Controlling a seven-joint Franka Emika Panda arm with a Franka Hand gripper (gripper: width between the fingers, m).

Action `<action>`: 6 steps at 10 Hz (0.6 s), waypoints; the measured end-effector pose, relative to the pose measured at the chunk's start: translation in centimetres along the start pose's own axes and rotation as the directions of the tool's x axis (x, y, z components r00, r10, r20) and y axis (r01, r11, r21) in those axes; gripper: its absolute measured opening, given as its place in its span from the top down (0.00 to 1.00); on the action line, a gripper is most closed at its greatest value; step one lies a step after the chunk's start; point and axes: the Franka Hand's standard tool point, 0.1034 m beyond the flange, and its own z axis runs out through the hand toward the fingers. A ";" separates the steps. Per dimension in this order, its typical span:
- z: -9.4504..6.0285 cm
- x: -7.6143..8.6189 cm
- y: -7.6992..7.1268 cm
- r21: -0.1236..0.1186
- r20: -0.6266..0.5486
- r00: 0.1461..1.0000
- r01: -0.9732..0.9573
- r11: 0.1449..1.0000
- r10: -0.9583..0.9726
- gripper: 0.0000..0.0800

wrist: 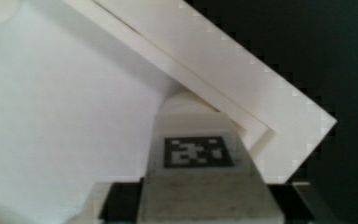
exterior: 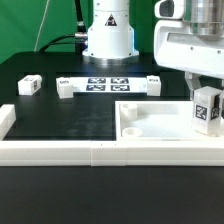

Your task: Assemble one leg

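My gripper (exterior: 205,92) is shut on a leg (exterior: 207,110), a white peg with black-and-white tags, and holds it upright over the right part of the large flat white panel (exterior: 150,128). In the wrist view the held leg (wrist: 199,160) fills the lower middle, its tagged face up, with the dark fingers (wrist: 126,200) on either side and the panel's corner (wrist: 265,90) beneath. Three other legs lie on the black table: one at the exterior view's left (exterior: 30,86), one left of the marker board (exterior: 67,87), one right of it (exterior: 151,83).
The marker board (exterior: 108,84) lies at the back centre, in front of the arm's white base (exterior: 108,35). Long white border rails run along the front (exterior: 100,152) and the left side (exterior: 5,122).
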 end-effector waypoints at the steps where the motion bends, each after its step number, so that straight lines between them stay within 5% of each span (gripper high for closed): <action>1: 0.0 0.0 0.0 0.000 0.000 0.999 0.046 0.999 -0.046 0.64; 4: -0.1 -0.1 -0.2 -0.005 0.003 0.951 0.311 0.951 -0.311 0.24; 6: 0.0 -0.2 -0.3 -0.003 0.004 0.842 0.539 0.842 -0.539 0.20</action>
